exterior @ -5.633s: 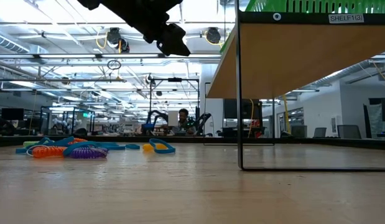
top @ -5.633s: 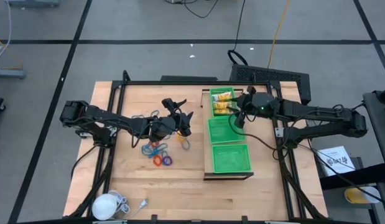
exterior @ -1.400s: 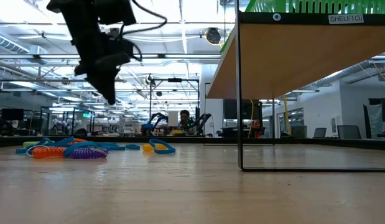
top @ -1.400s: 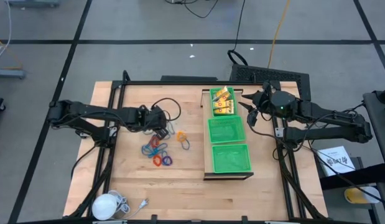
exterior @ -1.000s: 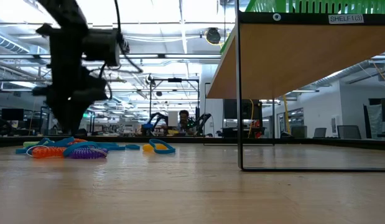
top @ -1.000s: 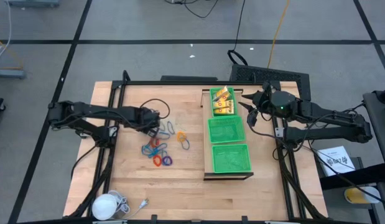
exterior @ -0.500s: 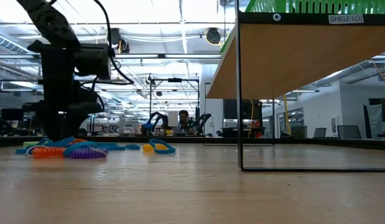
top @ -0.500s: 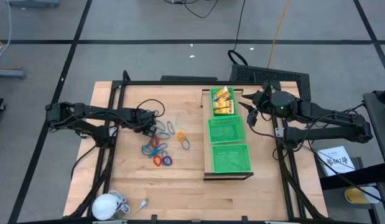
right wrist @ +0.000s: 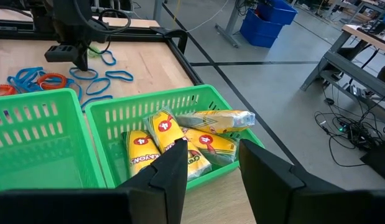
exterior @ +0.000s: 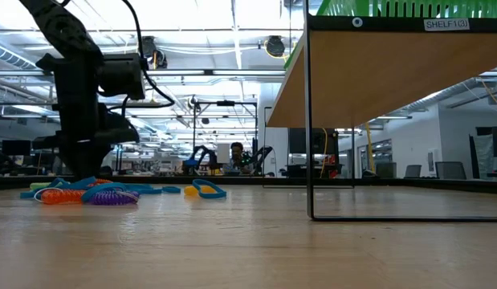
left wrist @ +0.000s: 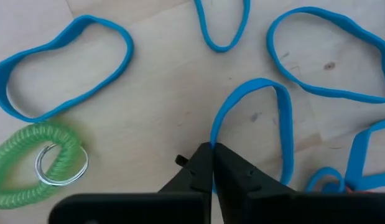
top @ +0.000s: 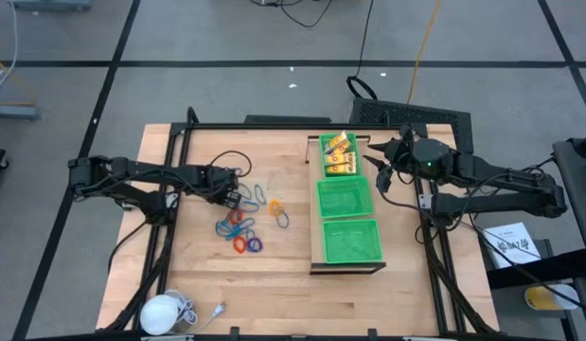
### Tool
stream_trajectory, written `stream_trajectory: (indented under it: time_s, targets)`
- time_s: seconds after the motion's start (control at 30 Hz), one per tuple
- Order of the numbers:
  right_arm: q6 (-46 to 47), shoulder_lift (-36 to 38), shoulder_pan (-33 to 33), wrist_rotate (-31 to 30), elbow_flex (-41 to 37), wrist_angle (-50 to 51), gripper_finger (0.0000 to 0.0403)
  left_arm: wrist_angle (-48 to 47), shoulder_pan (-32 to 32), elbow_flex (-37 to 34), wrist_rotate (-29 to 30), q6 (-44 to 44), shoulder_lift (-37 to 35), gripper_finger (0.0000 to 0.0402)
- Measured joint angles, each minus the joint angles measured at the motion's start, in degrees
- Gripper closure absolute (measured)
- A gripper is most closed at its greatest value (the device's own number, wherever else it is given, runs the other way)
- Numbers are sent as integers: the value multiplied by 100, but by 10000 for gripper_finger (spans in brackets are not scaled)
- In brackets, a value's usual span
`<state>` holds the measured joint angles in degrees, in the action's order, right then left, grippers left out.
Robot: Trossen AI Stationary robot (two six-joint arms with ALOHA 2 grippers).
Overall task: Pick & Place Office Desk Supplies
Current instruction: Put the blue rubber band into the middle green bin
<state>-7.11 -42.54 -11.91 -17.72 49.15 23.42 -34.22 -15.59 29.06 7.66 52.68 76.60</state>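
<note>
Left tool (left wrist: 212,163) clenched on blue band (left wrist: 253,124).
We see the band flat on the worktop (top: 283,251), loop stretching away from the fingertips; right tool (right wrist: 208,165) part open over yellow packets (right wrist: 173,144) in the tray (right wrist: 117,112).

High view looks straight down on the counter (top: 274,275); low view sits level at its surface; left wrist view close above blue rings (left wrist: 254,118), shared with both.

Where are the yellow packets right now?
In the high view, the yellow packets lie in the far compartment of the green tray, on the table's right side, next to the right tool.
</note>
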Motion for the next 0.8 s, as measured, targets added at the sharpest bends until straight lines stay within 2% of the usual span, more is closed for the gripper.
stream_trajectory:
  time_s: [0.3, 0.47, 0.8]
  targets:
    - [3, 0, 0, 0, 0, 0, 271, 165, 2, 104, 362, -633, -27, 398]
    - [44, 0, 0, 2, 0, 0, 271, 281, 17, 398, 1029, -972, -134, 400]
    - [48, 0, -1, 2, 0, -3, 271, 448, 33, 684, 945, -1434, -508, 401]
